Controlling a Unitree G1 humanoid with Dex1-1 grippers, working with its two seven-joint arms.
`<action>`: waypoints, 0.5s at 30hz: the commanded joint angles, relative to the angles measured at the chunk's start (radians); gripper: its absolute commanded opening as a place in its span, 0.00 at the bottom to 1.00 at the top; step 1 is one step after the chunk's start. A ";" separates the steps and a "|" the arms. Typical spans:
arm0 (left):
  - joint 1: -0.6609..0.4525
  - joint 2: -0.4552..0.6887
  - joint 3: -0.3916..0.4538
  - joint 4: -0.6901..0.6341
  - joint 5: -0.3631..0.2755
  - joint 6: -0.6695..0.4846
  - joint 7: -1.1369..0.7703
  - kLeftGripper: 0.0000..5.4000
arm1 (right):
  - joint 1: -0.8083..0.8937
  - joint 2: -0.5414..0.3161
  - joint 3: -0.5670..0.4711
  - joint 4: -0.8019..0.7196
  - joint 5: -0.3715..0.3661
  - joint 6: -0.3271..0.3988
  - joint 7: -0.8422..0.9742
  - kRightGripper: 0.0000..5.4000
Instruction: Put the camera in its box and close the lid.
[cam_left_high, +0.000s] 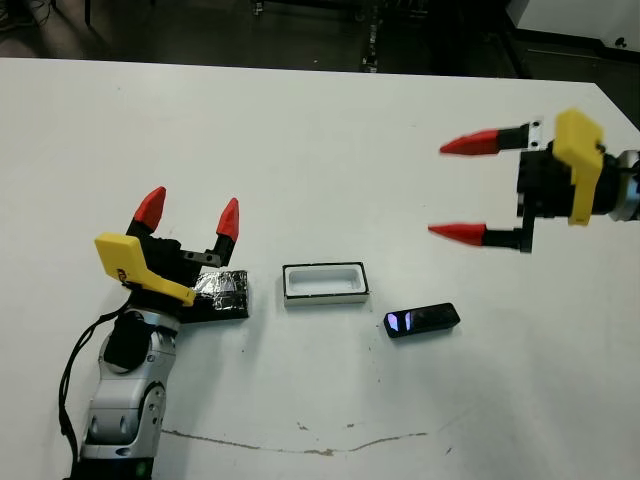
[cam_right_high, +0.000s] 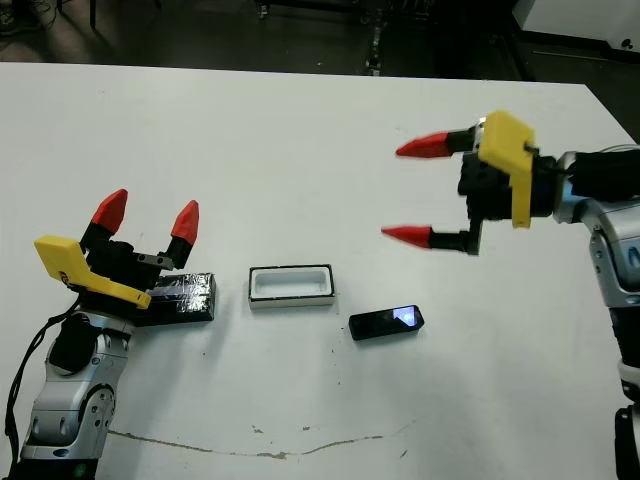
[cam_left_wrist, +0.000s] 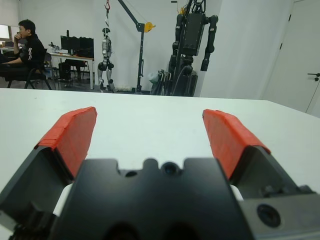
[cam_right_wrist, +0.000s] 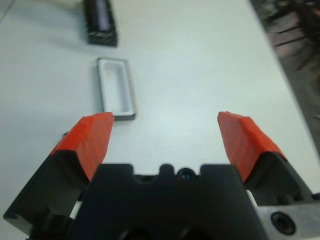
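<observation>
From the head, the white table carries three things in a loose row: the box sits near the middle with its white inside showing and nothing in it, the camera lies flat just off the box's corner at about four o'clock, apart from it, its bluish end turned toward the box, and the lid lies at the box's nine o'clock with a gap between them. The left gripper hangs over the lid's far-left end, its black body covering part of the lid, both red fingers spread wide and holding nothing. The right gripper hovers in the air at about one o'clock from the camera, well apart from it, fingers pointing toward the table's middle and released, with nothing between them. In the left wrist view the left gripper's fingers stand wide apart over bare table, and beyond the table's edge a person sits at a desk, with idle robots on stands nearby. In the right wrist view the right gripper's fingers are likewise spread and empty; past them lie the box and, farther on, the lid.
</observation>
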 joint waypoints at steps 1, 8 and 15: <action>0.004 -0.001 0.001 0.005 0.003 0.000 0.000 1.00 | -0.037 -0.025 0.056 0.013 -0.039 -0.004 0.068 1.00; 0.003 -0.001 0.002 -0.004 0.003 0.007 0.005 1.00 | -0.062 0.000 0.157 0.055 -0.113 0.004 0.130 1.00; -0.002 0.003 0.003 -0.003 0.003 0.006 0.000 1.00 | -0.077 0.012 0.243 0.060 -0.199 -0.069 0.181 1.00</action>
